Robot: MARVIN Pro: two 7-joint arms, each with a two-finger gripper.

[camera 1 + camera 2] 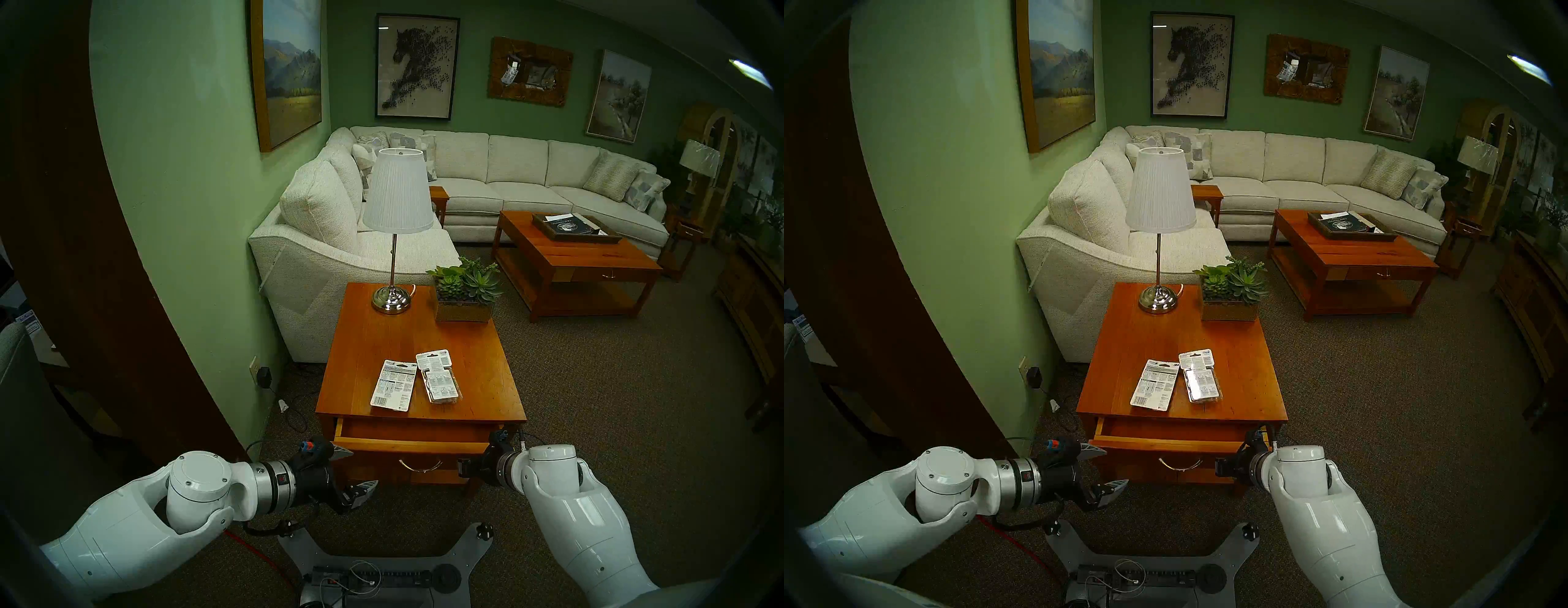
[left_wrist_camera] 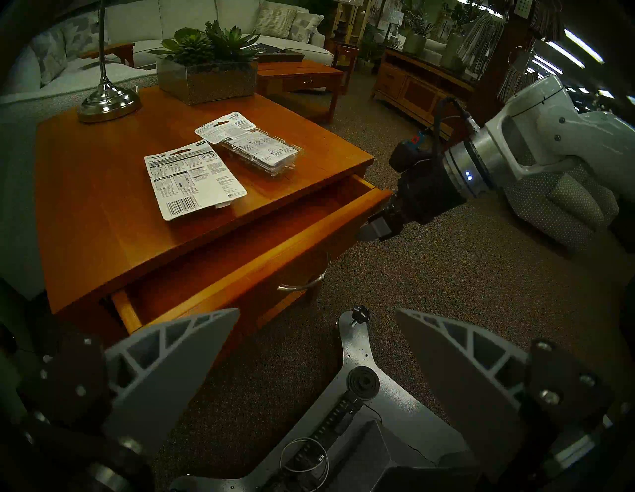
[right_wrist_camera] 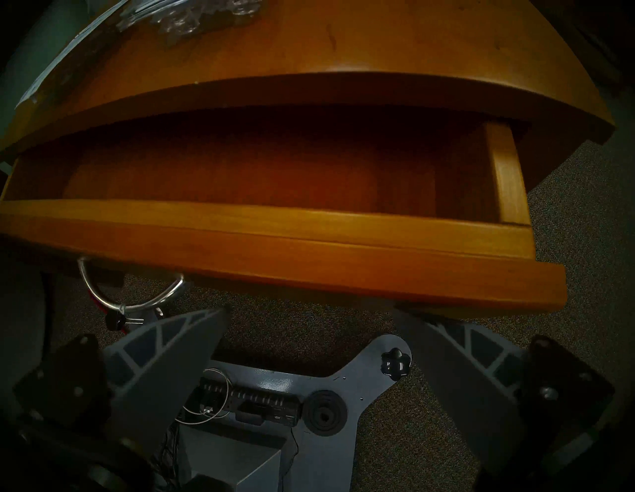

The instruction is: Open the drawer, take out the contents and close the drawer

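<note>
Your drawer [image 1: 411,446] stands pulled partway out of the end table, its lighter inner side wall showing at the right end and the floor of it bare in the right wrist view. The curved silver bail handle [image 1: 418,466] hangs on the front panel, untouched by either hand.

Both contents lie on the worktop [image 1: 488,373], near its front edge, directly above the open drawer. The white 3M card [image 1: 393,384] is on your left, printed side up with its barcode toward you. The clear blister pack [image 1: 439,377] sits just beside it on the right, their upper corners close or touching.

Your left hand [image 1: 355,469] hovers off the drawer's left front corner, fingers spread wide, holding nothing; one fingertip sits near the corner, but you cannot tell contact from here.

Your right hand [image 2: 372,231] is at the drawer's right front corner, angled down toward the front panel. Its fingers [image 3: 171,347] are spread, empty, and the right one sits just in front of the drawer's front panel.

Farther back on the worktop stand a table lamp [image 1: 396,229] and a succulent planter [image 1: 464,293].
</note>
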